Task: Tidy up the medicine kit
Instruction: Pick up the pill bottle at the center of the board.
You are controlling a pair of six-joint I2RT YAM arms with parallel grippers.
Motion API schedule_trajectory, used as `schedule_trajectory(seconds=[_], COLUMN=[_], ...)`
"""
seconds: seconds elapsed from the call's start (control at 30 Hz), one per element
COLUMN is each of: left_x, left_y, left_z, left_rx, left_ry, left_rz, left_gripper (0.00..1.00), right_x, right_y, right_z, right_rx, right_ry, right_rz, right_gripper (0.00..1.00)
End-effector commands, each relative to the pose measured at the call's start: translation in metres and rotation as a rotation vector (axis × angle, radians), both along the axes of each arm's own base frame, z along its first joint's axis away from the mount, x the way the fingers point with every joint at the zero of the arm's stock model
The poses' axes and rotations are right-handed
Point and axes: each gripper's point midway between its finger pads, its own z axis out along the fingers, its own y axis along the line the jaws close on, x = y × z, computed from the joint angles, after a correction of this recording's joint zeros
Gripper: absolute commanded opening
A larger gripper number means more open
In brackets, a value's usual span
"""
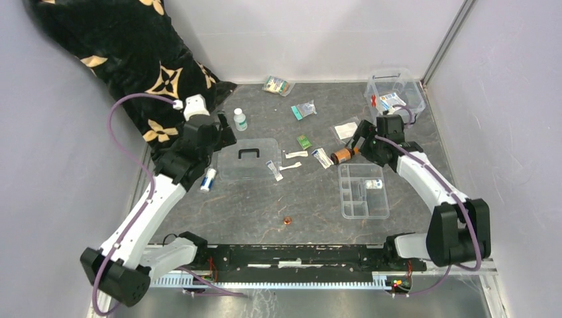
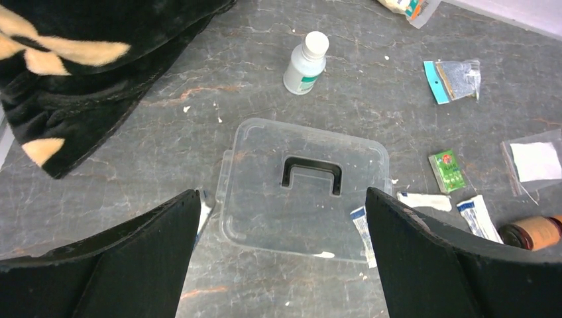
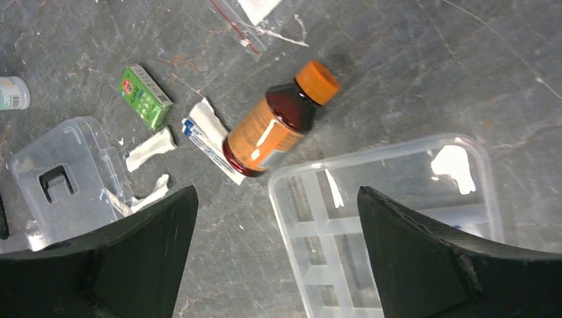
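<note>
Grey table point(image 1: 252, 205), meds strewn: right pincer point(image 3: 276, 192) gapes empty above amber bottle point(image 3: 275, 129), beside divided tray point(image 3: 397, 179); left pincer point(image 2: 281, 192) spread wide over loose lid point(image 2: 265, 212); medicine kit point(image 1: 417, 89) sits uncovered at far-right corner, prob. so items can go in.

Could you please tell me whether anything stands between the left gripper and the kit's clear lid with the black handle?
Nothing visible does. The left gripper hangs open above the lid, its black handle bare. Only a small white sachet lies at the lid's right edge, clear of the handle.
</note>
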Motion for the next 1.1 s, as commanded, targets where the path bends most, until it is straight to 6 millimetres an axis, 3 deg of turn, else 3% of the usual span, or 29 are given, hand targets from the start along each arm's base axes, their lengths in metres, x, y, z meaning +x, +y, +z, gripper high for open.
schedule_trajectory(seconds=[0.0,0.17,0.43,0.83,1.07], left_x=[0.030,0.043,0.037,0.034,0.035], left_y=[-0.003,-0.005,-0.006,-0.013,-0.013], left_z=[0.023,0.015,0.004,-0.001,-0.003], left_rx=[0.037,0.081,0.108,0.084,0.076], left_ry=[-0.085,-0.086,-0.055,-0.043,-0.035], left_rz=[0.022,0.012,-0.032,-0.077,-0.087], left_gripper=[0.99,0.99,0.98,0.97,0.97], right_x=[0.030,0.033,0.037,0.039,0.042], right_y=[0.008,0.015,0.029,0.042,0.047], right_z=[0.020,0.012,0.001,-0.044,-0.061], right_rx=[-0.018,-0.008,-0.066,-0.122,-0.144], right_ry=[-0.041,-0.014,0.065,0.179,0.215], right_rz=[-0.089,-0.154,-0.234,-0.270,-0.255], right_gripper=[0.97,0.97,0.97,0.96,0.88])
